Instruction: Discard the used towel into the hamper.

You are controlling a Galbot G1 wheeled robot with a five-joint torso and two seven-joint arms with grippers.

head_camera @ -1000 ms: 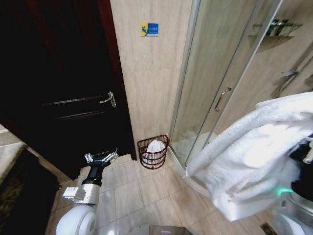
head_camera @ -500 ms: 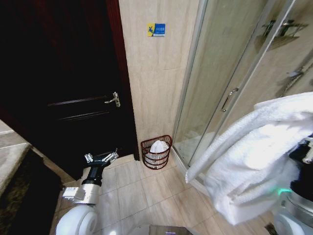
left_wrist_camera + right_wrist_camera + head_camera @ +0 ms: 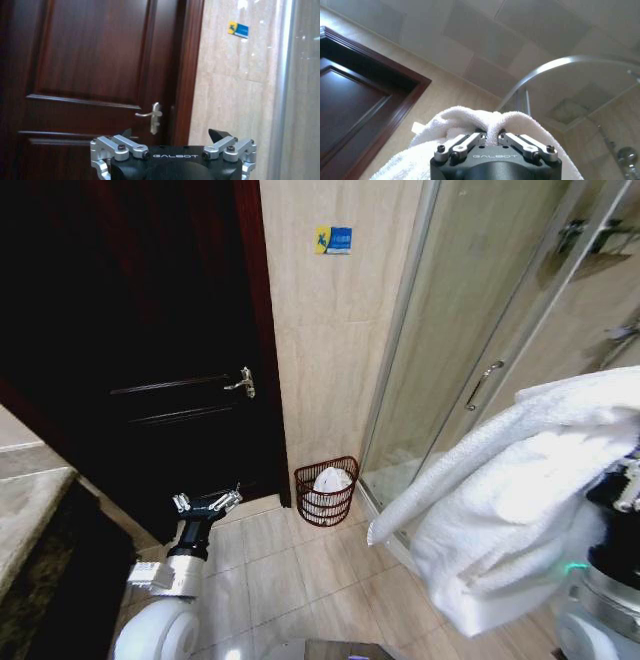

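Against the tiled wall, in the corner between the dark door (image 3: 150, 370) and the glass shower (image 3: 470, 350), the hamper (image 3: 326, 492) stands on the floor, with something white already lying in it. Well apart from it, on the robot's right, the towel (image 3: 510, 500) hangs in a thick bundle from the right gripper (image 3: 491, 139), raised high.

By my judgement the step in hand is the carry: the towel is gripped but not yet brought over the hamper. The next move calls for closing on the corner, bringing the bundle above the hamper's mouth, lowering it so the trailing end falls inside the rim, then letting go. The towel looks large against the small basket, so some may drape over the edge.

The right wrist view shows the hold itself: the fingers pinched tight on a fold of the towel, with cloth bulging to either side. The head view hides that hold behind the cloth, but it alone places hamper and towel together. The left wrist view shows the left gripper (image 3: 172, 135) with its fingers spread and nothing between them, pointed at the door handle (image 3: 152, 117); the head view shows it held low beside the robot.
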